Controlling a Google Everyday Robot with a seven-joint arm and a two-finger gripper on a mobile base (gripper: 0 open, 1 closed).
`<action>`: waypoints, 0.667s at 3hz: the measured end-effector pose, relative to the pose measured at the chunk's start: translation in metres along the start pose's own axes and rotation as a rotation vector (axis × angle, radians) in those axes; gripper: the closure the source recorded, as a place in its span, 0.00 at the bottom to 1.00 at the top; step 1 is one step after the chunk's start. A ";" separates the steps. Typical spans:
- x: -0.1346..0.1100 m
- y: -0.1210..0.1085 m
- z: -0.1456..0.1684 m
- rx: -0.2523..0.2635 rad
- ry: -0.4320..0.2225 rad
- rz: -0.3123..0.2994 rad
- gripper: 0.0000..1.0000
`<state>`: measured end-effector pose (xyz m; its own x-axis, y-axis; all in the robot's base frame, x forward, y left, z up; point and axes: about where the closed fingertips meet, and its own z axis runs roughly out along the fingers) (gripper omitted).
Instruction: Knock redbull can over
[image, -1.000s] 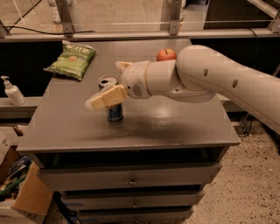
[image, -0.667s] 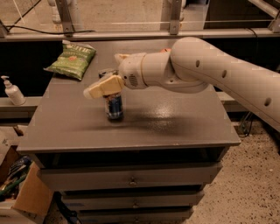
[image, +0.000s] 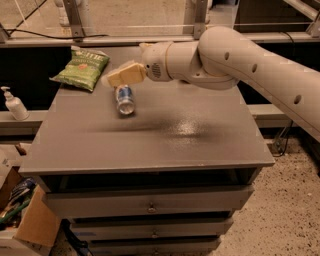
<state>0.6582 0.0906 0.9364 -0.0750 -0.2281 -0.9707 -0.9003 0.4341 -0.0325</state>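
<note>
— Looking at the redbull can (image: 124, 99), what is seen?
— A slim can in blue and silver is seen tipped off the upright on the grey table (image: 200, 145), left of the middle, its length pointed toward the front edge.
— And the gripper (image: 125, 75)?
— It is held just above the can's far end, near the green chip bag (image: 82, 67). It is wide open.
</note>
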 end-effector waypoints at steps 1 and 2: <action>0.001 -0.019 -0.023 0.049 -0.019 0.016 0.00; 0.005 -0.040 -0.076 0.120 -0.027 0.020 0.00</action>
<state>0.6614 0.0056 0.9510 -0.0796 -0.1956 -0.9774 -0.8408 0.5399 -0.0396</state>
